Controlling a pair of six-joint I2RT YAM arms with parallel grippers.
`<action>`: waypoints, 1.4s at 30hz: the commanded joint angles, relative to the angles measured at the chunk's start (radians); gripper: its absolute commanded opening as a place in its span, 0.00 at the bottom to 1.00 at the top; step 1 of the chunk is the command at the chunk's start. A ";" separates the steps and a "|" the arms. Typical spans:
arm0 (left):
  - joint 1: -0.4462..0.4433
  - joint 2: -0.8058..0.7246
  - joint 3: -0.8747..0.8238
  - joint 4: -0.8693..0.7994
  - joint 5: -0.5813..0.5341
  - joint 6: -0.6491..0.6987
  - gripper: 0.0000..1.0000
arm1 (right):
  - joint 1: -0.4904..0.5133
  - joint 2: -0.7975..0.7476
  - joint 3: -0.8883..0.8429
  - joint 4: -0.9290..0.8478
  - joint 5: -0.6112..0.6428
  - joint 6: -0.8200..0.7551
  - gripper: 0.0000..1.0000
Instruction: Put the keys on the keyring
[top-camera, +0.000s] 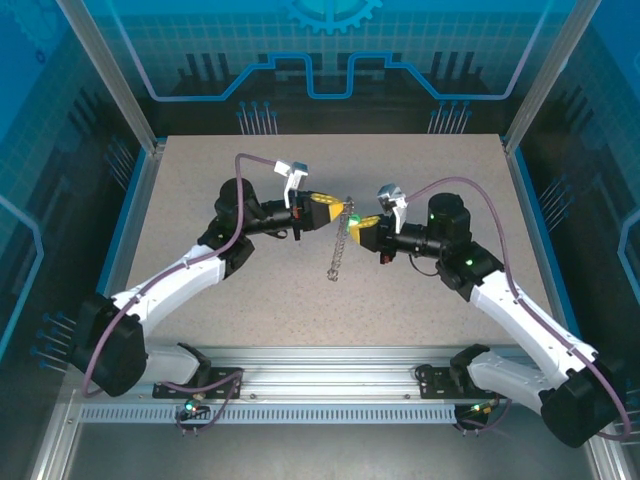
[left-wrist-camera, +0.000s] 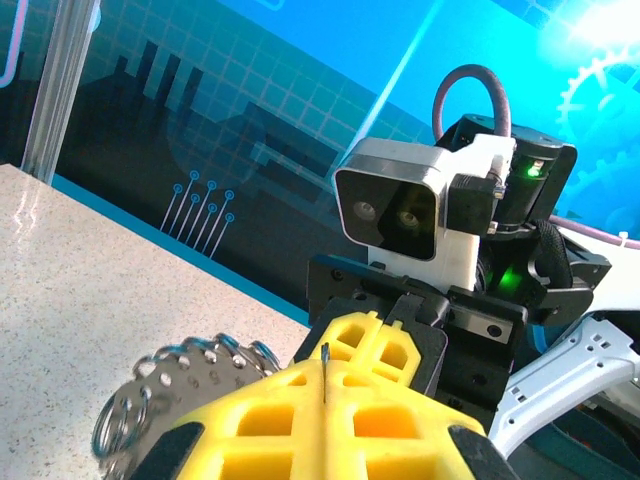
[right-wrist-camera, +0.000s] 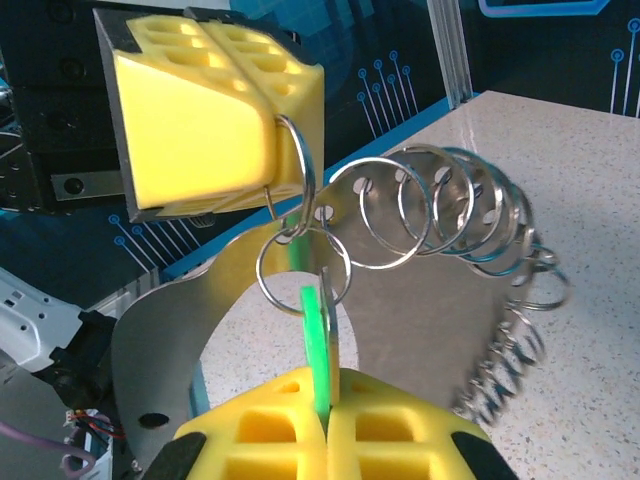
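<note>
One link of the keyring (top-camera: 340, 250) is pinched in the left gripper (right-wrist-camera: 270, 130); the keys (right-wrist-camera: 316, 330), clamped by the green tag (top-camera: 352, 218) in the right gripper (right-wrist-camera: 322, 400), are held at the keyring just beneath that link; threading is judged unfinished.

The key (right-wrist-camera: 316, 335) is mostly hidden between the fingers (right-wrist-camera: 400, 430) of the right gripper (right-wrist-camera: 325, 390); lower links of the keyring (right-wrist-camera: 420, 300) are blurred.

Over the worktop's (top-camera: 200, 190) middle, left hand (top-camera: 341, 209) and right hand (top-camera: 360, 225) meet; keyring (top-camera: 338, 252) hangs between them, key (top-camera: 352, 217) in the right.
</note>
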 joint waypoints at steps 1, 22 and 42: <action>0.000 -0.038 -0.002 -0.005 -0.016 0.041 0.00 | -0.009 0.016 0.072 -0.067 -0.037 -0.042 0.00; -0.002 -0.046 -0.012 -0.031 -0.011 0.065 0.00 | -0.038 0.065 0.225 -0.233 -0.043 -0.137 0.00; -0.006 -0.038 -0.006 -0.027 -0.009 0.057 0.00 | 0.000 0.121 0.257 -0.254 -0.038 -0.151 0.00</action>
